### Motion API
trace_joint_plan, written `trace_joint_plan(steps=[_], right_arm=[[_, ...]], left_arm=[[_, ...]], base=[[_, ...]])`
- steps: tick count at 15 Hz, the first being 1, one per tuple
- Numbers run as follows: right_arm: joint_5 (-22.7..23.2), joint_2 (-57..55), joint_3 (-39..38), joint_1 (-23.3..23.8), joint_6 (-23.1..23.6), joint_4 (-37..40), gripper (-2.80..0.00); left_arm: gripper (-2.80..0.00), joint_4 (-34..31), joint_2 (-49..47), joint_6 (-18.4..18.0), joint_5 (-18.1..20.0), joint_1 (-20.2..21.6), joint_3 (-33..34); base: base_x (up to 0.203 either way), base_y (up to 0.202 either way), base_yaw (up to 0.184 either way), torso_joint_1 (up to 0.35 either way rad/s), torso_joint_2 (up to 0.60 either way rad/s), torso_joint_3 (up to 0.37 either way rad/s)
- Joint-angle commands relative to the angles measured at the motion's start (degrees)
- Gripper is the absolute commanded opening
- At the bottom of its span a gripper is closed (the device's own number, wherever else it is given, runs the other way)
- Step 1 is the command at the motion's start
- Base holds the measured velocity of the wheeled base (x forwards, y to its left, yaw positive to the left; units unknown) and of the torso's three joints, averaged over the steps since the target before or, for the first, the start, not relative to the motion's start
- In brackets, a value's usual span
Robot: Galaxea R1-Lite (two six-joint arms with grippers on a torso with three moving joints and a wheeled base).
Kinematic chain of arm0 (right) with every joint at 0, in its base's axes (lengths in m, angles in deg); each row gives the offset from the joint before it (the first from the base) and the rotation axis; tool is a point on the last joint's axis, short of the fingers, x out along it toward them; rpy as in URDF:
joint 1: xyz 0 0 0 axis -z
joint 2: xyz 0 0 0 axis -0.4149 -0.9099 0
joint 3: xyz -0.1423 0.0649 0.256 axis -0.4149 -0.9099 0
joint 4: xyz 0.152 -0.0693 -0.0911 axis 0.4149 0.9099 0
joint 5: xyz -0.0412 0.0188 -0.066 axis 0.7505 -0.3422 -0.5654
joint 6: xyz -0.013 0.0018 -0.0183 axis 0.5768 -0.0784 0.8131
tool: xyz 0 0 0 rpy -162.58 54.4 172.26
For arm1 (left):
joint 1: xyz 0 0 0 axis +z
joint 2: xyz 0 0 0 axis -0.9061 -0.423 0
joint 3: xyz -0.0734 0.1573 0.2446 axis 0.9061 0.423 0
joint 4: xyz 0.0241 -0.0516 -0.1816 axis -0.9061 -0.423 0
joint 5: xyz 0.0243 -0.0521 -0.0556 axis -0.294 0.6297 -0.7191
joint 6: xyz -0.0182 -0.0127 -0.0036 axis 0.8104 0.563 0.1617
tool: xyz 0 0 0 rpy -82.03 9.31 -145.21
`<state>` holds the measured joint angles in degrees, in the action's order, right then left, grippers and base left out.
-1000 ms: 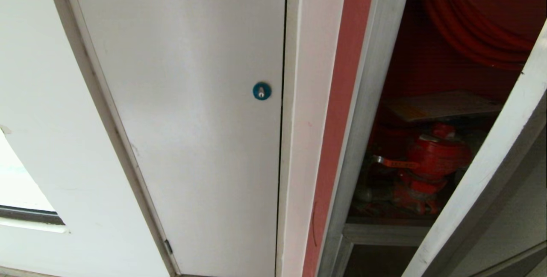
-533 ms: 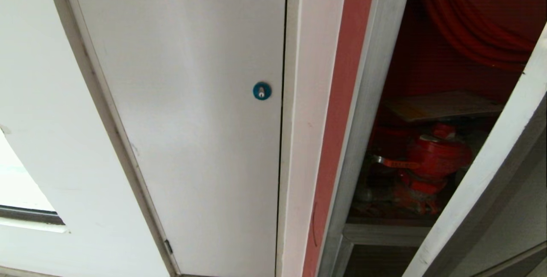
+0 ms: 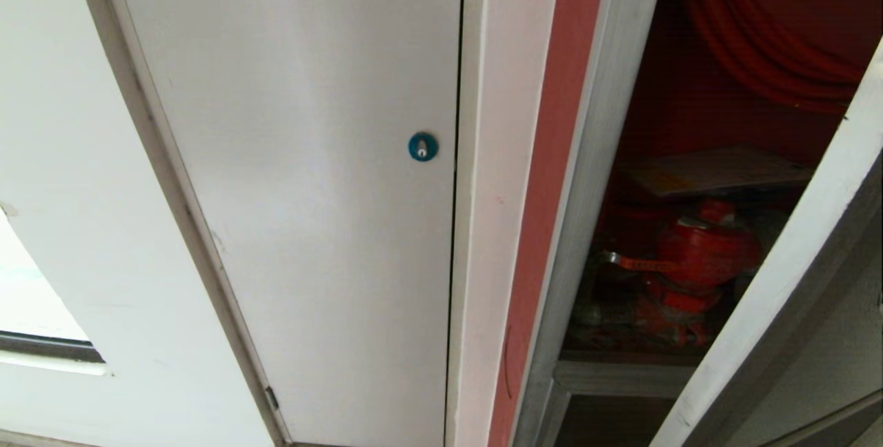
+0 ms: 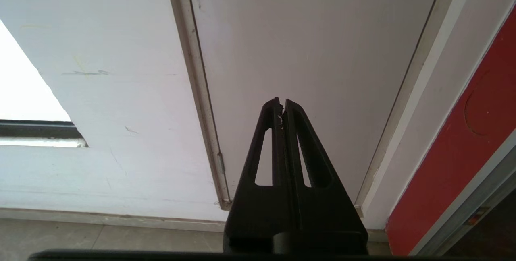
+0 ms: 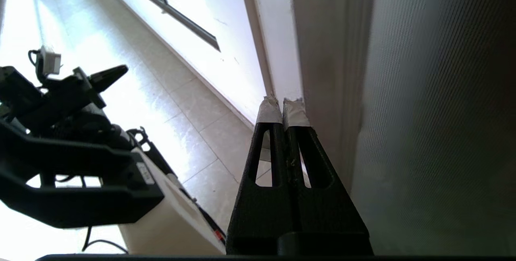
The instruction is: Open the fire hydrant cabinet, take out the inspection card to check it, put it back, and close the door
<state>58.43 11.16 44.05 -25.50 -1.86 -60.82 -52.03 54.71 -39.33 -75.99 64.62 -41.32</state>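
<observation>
Head view takes in the plain white panel with its small blue round lock on the left, and on the right the tall silver-framed fire hydrant cabinet, standing open on its red interior. The silver-framed door slants across the lower right corner, swung out in front of the opening. Inside, a coiled red hose reel sits at the top, a red valve lower down, and the thin whitish inspection card with its yellow-orange band lies flat between them, above the valve.

Neither arm shows in that view. The right end effector, its tape-wrapped fingertips pressed together and empty, sits at the pale edge of the door frame. The left end effector is likewise closed on nothing, pointing at the white panel without touching it.
</observation>
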Motion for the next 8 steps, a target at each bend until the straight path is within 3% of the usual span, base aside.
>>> trace_joint_plan(steps=[1, 8], right_arm=[[0.21, -2.62, 1.59, 0.02, -0.03, 0.06, -2.80], [-2.23, -10.92, 8.47, -0.02, -0.03, -1.10, -2.80]], left_arm=[[-2.80, 0.01, -0.01, 0.00, -0.02, 0.00, 0.00], [-2.80, 0.01, 0.01, 0.00, -0.02, 0.00, 0.00]], base=[[0.000, 0.000, 0.000, 0.000, 0.00, 0.000], [0.000, 0.000, 0.000, 0.000, 0.00, 0.000]])
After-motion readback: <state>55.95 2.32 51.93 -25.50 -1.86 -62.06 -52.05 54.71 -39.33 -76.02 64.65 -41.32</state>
